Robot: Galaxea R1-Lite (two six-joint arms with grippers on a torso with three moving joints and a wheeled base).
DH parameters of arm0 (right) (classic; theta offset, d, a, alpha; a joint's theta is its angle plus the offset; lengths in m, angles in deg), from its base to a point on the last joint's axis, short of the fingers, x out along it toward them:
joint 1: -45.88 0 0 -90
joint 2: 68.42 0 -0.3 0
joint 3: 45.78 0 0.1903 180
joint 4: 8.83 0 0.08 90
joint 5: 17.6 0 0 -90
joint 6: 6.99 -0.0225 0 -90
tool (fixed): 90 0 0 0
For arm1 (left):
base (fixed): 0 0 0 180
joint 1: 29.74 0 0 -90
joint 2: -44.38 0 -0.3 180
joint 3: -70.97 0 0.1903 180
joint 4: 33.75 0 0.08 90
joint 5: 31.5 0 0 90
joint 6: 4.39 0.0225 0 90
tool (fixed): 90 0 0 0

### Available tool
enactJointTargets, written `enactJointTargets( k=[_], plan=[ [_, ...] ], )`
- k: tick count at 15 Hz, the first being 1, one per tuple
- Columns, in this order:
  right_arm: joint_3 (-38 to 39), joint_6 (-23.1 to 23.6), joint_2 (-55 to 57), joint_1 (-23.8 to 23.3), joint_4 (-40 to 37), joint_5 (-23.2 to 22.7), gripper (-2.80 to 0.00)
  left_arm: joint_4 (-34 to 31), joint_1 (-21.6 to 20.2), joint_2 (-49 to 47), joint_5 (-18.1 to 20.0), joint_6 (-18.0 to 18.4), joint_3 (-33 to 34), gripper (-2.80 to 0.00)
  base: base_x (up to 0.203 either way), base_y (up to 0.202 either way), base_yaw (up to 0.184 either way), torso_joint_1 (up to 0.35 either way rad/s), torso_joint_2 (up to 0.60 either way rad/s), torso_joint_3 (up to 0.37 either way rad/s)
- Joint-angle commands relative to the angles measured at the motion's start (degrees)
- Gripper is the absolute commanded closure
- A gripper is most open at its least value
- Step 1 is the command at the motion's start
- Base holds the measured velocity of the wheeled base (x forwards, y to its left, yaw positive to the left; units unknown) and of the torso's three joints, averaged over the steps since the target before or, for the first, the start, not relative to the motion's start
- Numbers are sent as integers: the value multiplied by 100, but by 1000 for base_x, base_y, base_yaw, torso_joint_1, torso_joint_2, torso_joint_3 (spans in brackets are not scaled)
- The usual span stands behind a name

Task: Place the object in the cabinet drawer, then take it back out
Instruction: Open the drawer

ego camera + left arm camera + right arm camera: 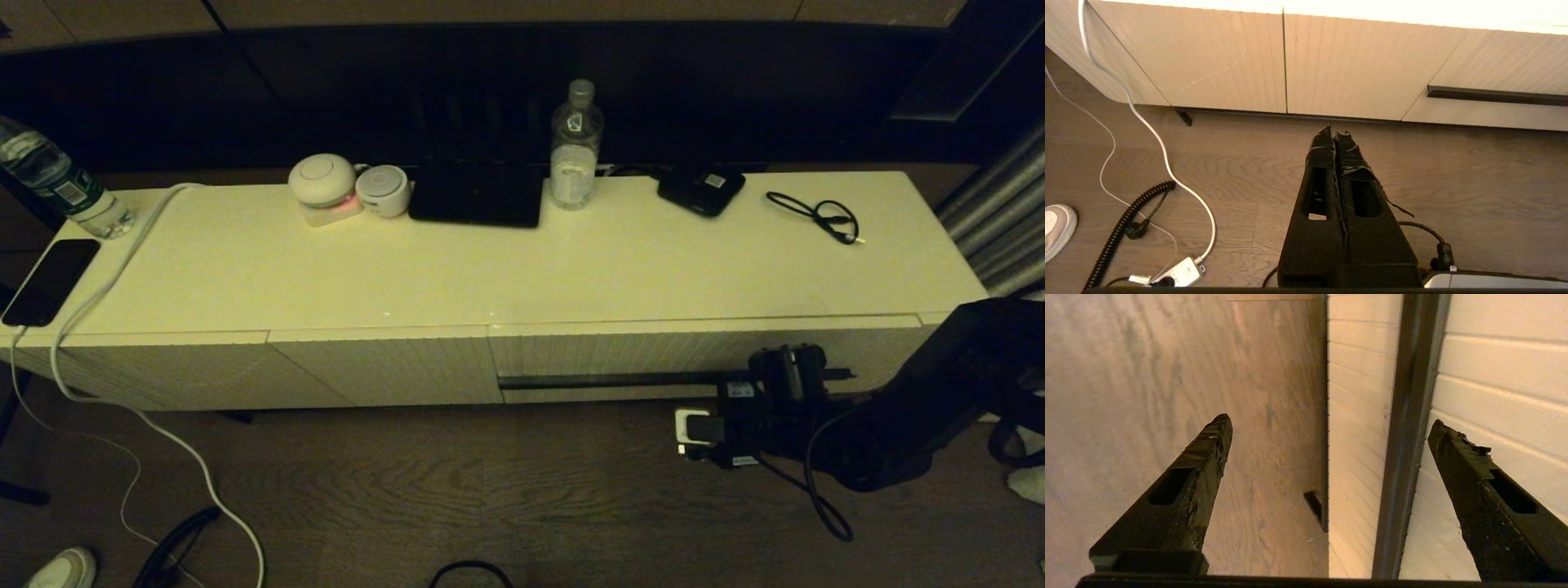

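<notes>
The cabinet drawer [694, 351] is shut, its ribbed cream front flush with the panels beside it, and its dark handle strip [620, 380] runs along it. My right gripper [755, 392] is open at the strip's right end. In the right wrist view the handle strip [1404, 437] lies between the spread fingers of the right gripper [1329, 428] and touches neither. A black object [478, 194] rests at the back of the cabinet top, beside the clear bottle; its folds do not show. My left gripper [1336, 130] is shut and empty, low over the floor before the left panels.
On the cabinet top [571, 269] stand a water bottle [575, 147], two round white devices [343, 188], a small black labelled device [702, 189], a thin black cable [820, 216], a phone [49, 282] and a second bottle [61, 184]. A white cable [98, 286] hangs to the floor.
</notes>
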Motion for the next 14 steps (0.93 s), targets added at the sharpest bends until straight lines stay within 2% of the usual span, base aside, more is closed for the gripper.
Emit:
enactJointTargets(
  k=[1, 14],
  plan=[
    [-86, 44, 121, -4, 91, 10, -280, 2, -2, 9, -4, -3, 0, 0, 0, 0, 0, 0, 0, 0],
    [-293, 44, 383, -87, 113, 86, -280, 2, -2, 9, -4, -3, 0, 0, 0, 0, 0, 0, 0, 0]
  ],
)
